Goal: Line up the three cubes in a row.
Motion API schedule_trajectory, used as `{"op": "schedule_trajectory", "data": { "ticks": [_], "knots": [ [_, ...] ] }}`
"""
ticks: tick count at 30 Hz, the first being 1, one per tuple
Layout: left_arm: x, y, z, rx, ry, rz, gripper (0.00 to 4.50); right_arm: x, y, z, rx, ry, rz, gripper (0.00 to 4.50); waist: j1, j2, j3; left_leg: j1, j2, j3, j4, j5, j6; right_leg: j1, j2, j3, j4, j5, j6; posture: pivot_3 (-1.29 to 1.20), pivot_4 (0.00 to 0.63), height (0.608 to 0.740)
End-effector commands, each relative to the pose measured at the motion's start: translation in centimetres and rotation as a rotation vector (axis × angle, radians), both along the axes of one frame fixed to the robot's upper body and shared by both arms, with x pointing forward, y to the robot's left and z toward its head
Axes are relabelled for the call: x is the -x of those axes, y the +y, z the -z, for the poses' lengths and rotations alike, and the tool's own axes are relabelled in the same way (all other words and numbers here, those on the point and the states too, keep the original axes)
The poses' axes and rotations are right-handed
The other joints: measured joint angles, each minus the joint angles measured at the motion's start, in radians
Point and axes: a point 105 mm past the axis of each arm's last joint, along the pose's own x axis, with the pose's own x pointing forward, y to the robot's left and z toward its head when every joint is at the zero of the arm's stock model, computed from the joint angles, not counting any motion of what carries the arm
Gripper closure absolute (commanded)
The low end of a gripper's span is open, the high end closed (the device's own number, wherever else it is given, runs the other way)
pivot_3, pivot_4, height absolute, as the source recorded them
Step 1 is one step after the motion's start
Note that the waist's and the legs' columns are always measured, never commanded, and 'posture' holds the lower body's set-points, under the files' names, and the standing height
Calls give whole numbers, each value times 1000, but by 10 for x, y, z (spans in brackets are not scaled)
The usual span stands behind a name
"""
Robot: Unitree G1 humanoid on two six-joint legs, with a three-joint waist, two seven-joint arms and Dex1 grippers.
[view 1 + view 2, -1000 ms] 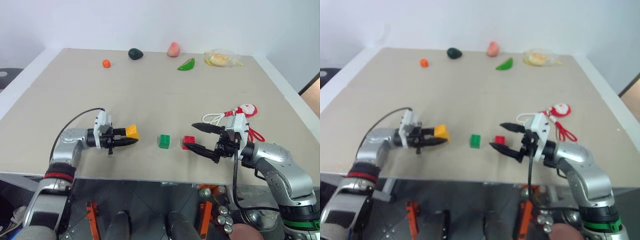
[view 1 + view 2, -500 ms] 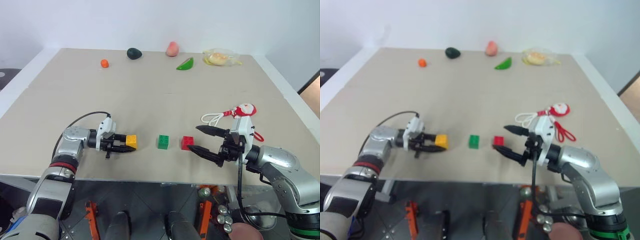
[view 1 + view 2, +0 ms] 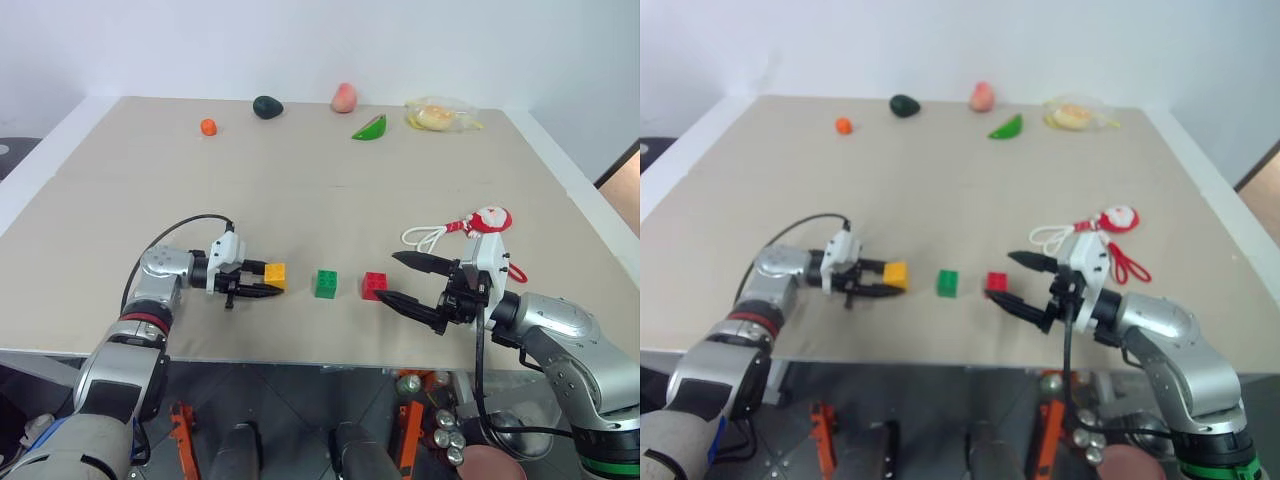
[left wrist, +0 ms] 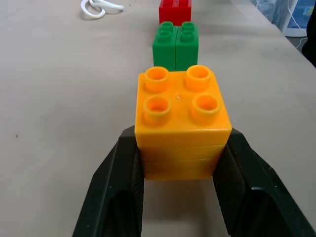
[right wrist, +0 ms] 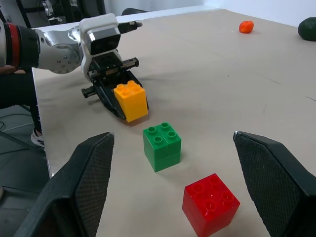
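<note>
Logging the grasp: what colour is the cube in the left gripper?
Yellow-orange cube, clearest in the left wrist view.

The bench (image 3: 330, 170) is plain beige. Near its front edge lie a yellow-orange block (image 3: 274, 275), a green block (image 3: 327, 283) and a red block (image 3: 376, 285). The Santa toy (image 3: 490, 221) is red and white with a white cord. Along the back edge sit an orange ball (image 3: 208, 127), a dark green fruit (image 3: 267, 107), a pink peach (image 3: 345, 98) and a bright green wedge (image 3: 372, 128). Both end effectors have black fingers (image 4: 118, 187).
</note>
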Motion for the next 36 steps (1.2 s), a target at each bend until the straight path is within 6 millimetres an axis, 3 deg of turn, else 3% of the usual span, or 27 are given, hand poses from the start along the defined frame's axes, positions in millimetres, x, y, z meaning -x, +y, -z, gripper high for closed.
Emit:
{"op": "schedule_trajectory", "data": {
  "ticks": [1,11,13,18,20,24,29,32,36],
  "knots": [
    [-5,5,-8,-19,-59,-16,3169,2,-1,-15,3,-59,-6,524,0,0,0,0,0,0,0,0,0,0,0,0,0,0,0,0,150,740],
    [-10,4,-4,-67,-104,-56,3169,1,0,-16,2,-63,-11,524,0,0,0,1,0,0,0,0,0,1,0,0,0,0,0,0,150,740],
    [-17,1,-6,-68,-136,-98,2137,1,0,-16,2,-64,-10,524,0,0,0,1,0,0,0,0,0,1,0,0,0,0,-1,0,150,740],
    [-18,-3,-9,-40,-133,-100,445,2,-1,-16,3,-64,-8,524,0,0,0,1,0,0,1,0,0,1,0,0,0,1,0,0,150,740],
    [-15,-4,-9,-24,-123,-81,32,2,-1,-17,3,-64,-7,524,0,0,0,1,0,0,1,0,0,1,0,0,0,1,1,0,150,740],
    [-7,-1,-6,4,-75,-34,32,1,-1,-17,2,-65,-9,524,0,0,0,0,0,0,0,0,0,1,0,0,0,2,3,0,150,740],
    [-1,8,-18,85,-39,-16,32,-2,1,-19,-1,-71,-25,524,-1,0,0,0,0,-1,0,0,0,1,0,0,1,2,3,0,150,740],
    [3,22,-18,68,-73,-45,32,-4,1,-21,-1,-74,-34,524,-1,0,0,1,0,-1,0,0,0,1,0,0,1,2,2,0,150,740],
    [-6,62,-20,53,-142,-263,32,-7,5,-20,-7,-76,-52,524,-2,0,0,1,0,-1,0,0,0,1,0,0,1,1,1,0,150,740]
  ]
}}
